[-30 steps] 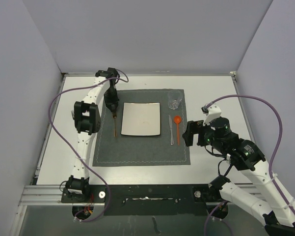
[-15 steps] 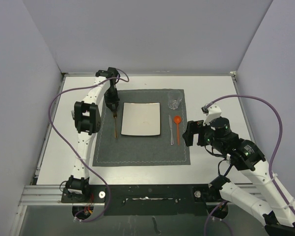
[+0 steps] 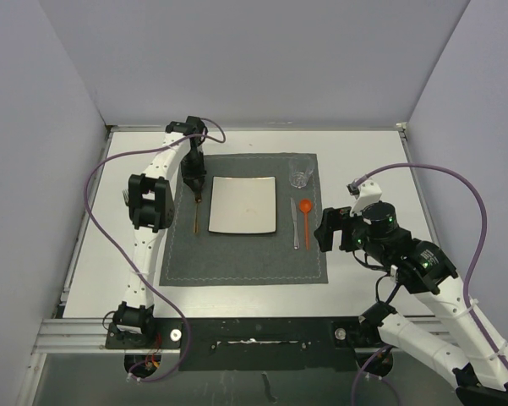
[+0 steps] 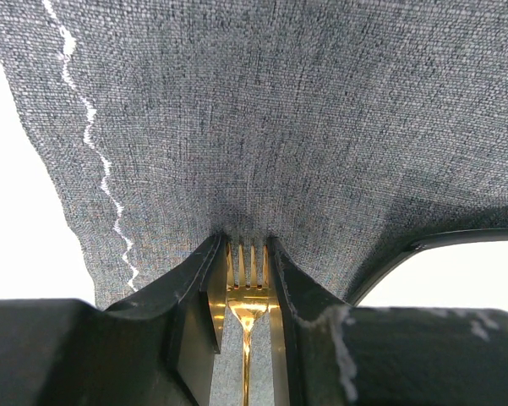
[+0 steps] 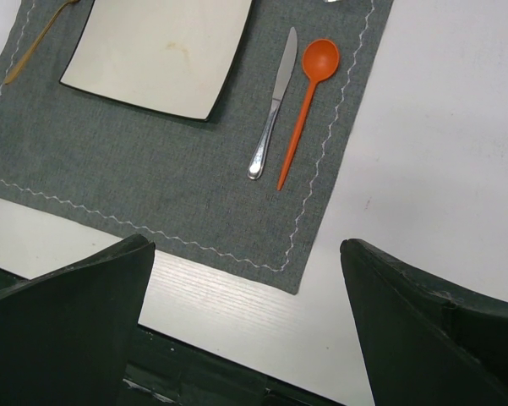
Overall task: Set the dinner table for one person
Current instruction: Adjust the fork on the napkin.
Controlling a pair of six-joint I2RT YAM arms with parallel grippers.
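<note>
A gold fork (image 3: 196, 216) lies on the dark grey placemat (image 3: 237, 258), just left of the square white plate (image 3: 243, 205). My left gripper (image 3: 197, 195) points down at the fork's far end and is shut on its head; in the left wrist view the tines (image 4: 247, 258) sit pinched between both black fingers, low against the cloth. Right of the plate lie a silver knife (image 3: 294, 224) and an orange spoon (image 3: 306, 216). A clear glass (image 3: 301, 172) stands at the mat's far right corner. My right gripper (image 3: 324, 230) hovers open off the mat's right edge, holding nothing.
The white dinner table (image 3: 363, 161) has a black front rail and is walled on three sides. In the right wrist view the plate (image 5: 161, 51), knife (image 5: 272, 106) and spoon (image 5: 308, 97) lie beyond the open fingers, with the mat's near right corner (image 5: 292, 283) between them.
The fork's handle has swung slightly to the left with the left gripper still holding its head. The right arm has barely moved.
</note>
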